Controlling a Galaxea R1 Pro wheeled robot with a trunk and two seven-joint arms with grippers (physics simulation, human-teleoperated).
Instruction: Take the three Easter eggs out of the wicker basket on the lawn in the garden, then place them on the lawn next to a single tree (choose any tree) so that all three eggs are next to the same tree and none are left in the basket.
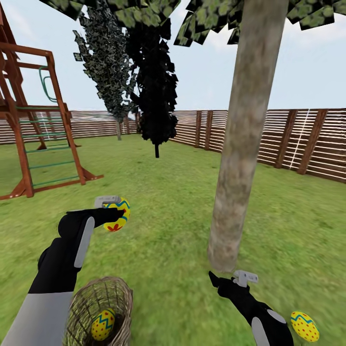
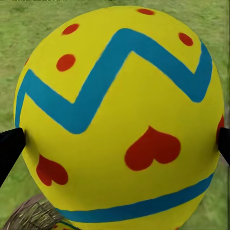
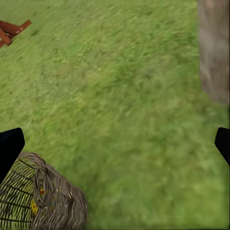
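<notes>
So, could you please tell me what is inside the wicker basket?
One Easter egg lies inside the wicker basket; the weave covers the egg's lower part and the basket's bottom.

place: fenced garden | signs: lawn, slatted wooden fence, playset, trees

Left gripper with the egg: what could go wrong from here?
1. The left gripper holds an egg by its rounded sides well above the lawn; a slip or early release may send it rolling away from the tree.
2. One egg is still in the wicker basket, so the task could end short.
3. The right gripper, open, sits well short of the trunk but could bump it if moved too far ahead.
</notes>
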